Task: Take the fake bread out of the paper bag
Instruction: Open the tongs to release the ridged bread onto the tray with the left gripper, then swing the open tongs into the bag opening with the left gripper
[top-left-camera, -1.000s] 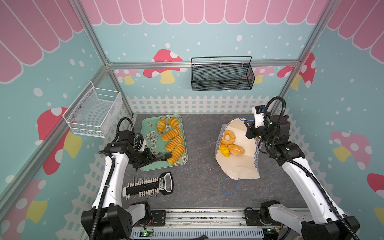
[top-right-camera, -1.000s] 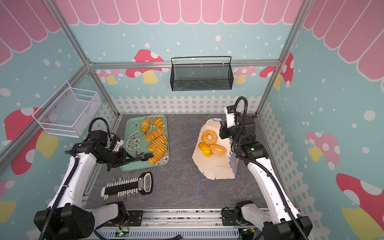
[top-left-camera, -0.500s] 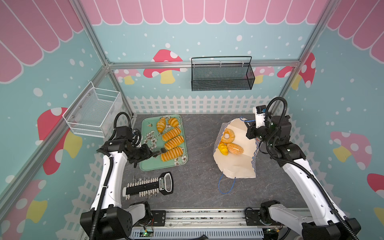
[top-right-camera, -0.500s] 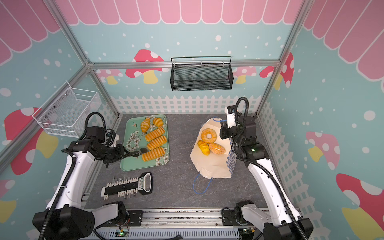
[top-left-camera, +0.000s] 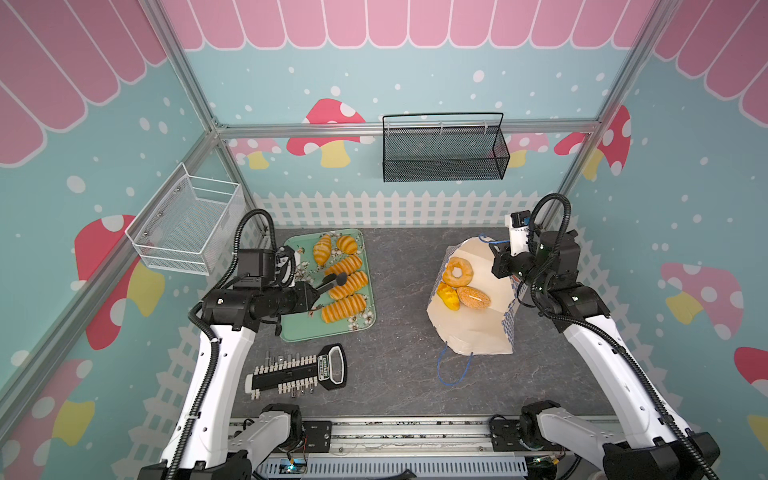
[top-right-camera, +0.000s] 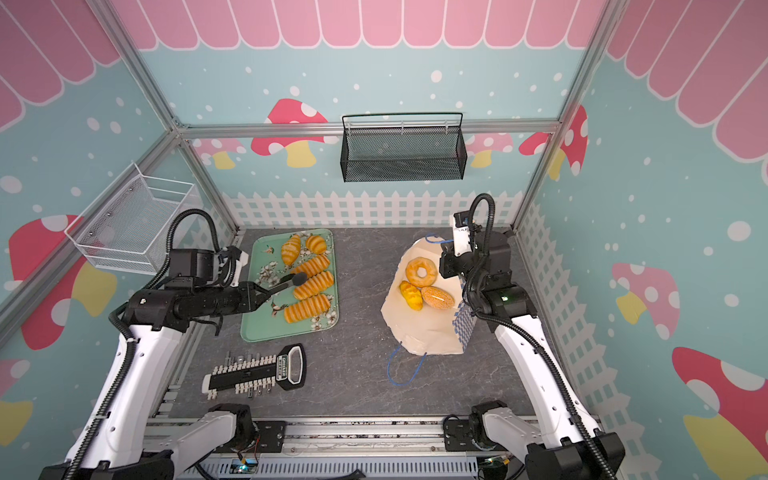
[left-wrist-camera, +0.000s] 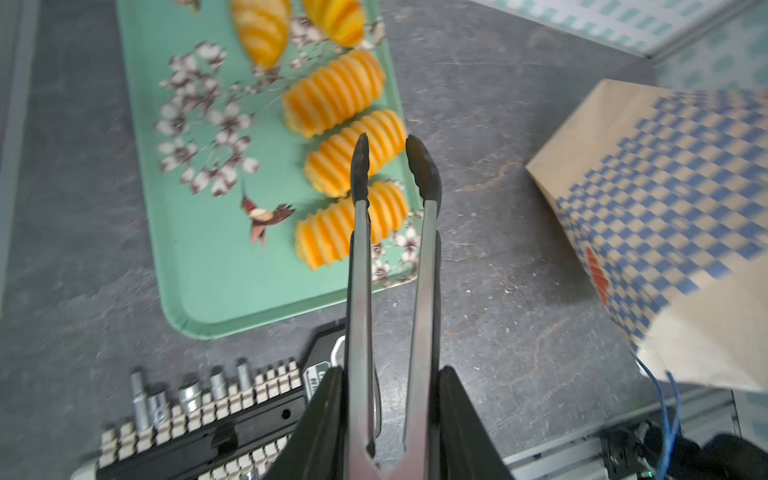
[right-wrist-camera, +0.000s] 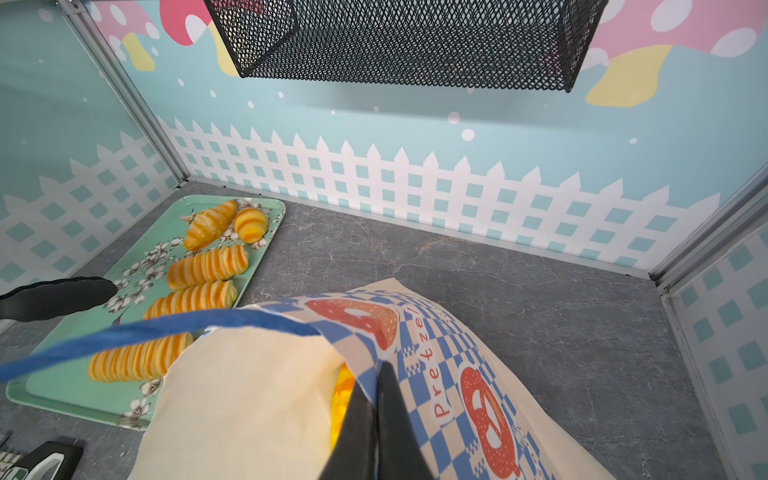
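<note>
- So the left pincer (top-left-camera: 311, 296) is clamped on a pair of tongs (top-left-camera: 332, 283). The tong tips sit a little apart with nothing between them, hovering over the tray (top-left-camera: 299, 322) by the left edge of the bench (top-left-camera: 399, 291).
- The right pincer (right-wrist-camera: 379, 376) is pinched together on the far rim of the paper bag (top-left-camera: 473, 332), propping the mouth open. The bag's near the right edge, toward the far-right corner.
- The bit that matters: the fake bread in the bag lies straight across the bench from the tong tips, toward the right edge, and the tongs' long axis points roughly that way. The right arm's nearer but busy with the bag, so I'd guess the tongs make the trip.
- Count: three pieces in the bag, which are one ring doughnut (top-left-camera: 457, 271), one brown bun (top-left-camera: 473, 297) and one small yellow pastry (top-left-camera: 448, 296). Five on the tray: three ribbed loaves (top-left-camera: 344, 307) and two croissant-ish ones (top-left-camera: 322, 250). One bag, one tray, one pair of tongs.
</note>
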